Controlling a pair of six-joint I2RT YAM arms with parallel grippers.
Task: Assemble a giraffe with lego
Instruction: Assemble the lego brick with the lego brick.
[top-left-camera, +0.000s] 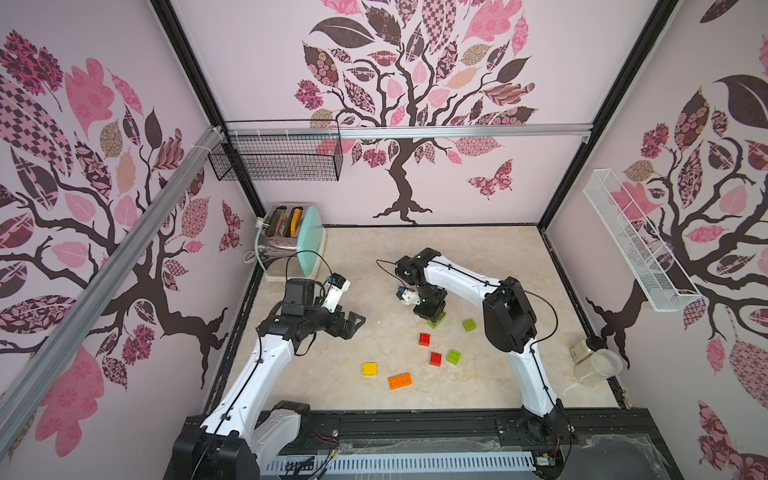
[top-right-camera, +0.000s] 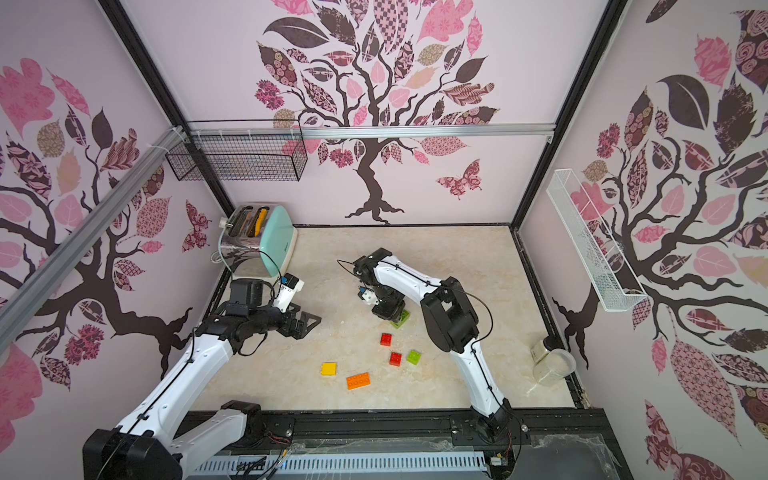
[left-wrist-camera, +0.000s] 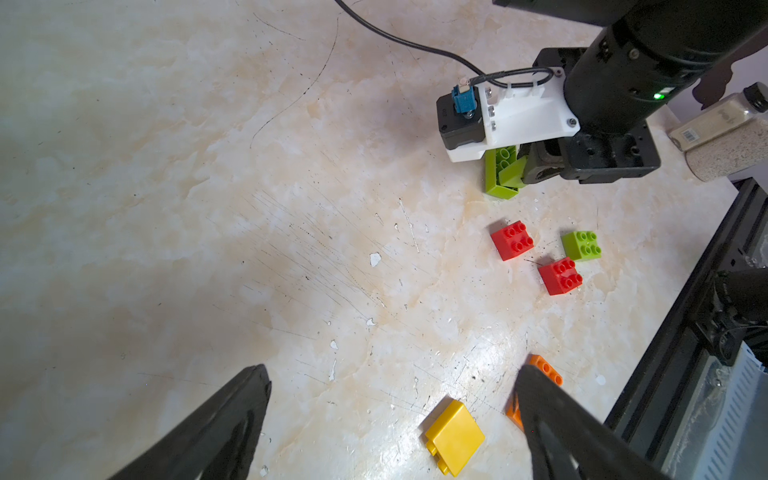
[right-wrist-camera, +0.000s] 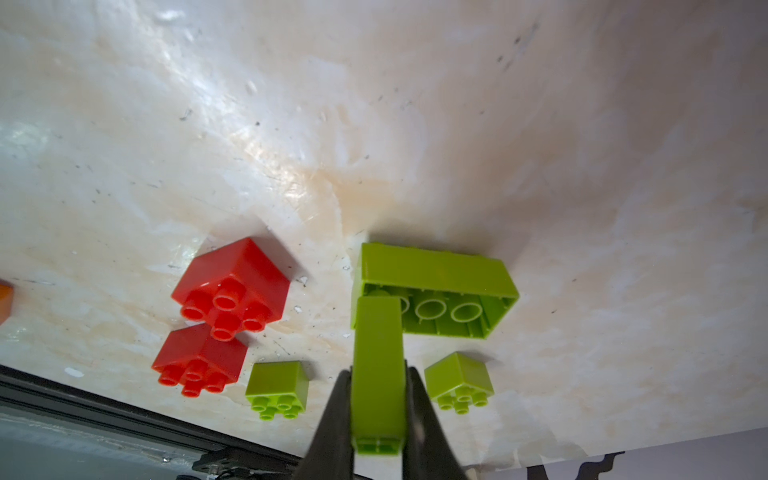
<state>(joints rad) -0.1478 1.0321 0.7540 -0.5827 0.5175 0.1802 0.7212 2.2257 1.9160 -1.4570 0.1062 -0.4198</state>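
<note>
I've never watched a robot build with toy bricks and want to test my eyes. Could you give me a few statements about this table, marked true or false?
1. The right arm's jaws are shut on a green brick. True.
2. The left arm's jaws hold the yellow brick. False: they stand open and empty, and the yellow brick lies on the table.
3. Two red bricks lie loose on the table. True.
4. The orange brick is stacked on a red one. False: it lies flat on the table, apart from both.
5. A toaster stands at the table's back edge. True.

Four green bricks (right-wrist-camera: 436, 270) (right-wrist-camera: 378, 374) (right-wrist-camera: 276, 382) (right-wrist-camera: 459, 374), two red (right-wrist-camera: 237, 274) (right-wrist-camera: 199, 353), one yellow (left-wrist-camera: 455, 436), one orange (top-left-camera: 400, 381).
</note>
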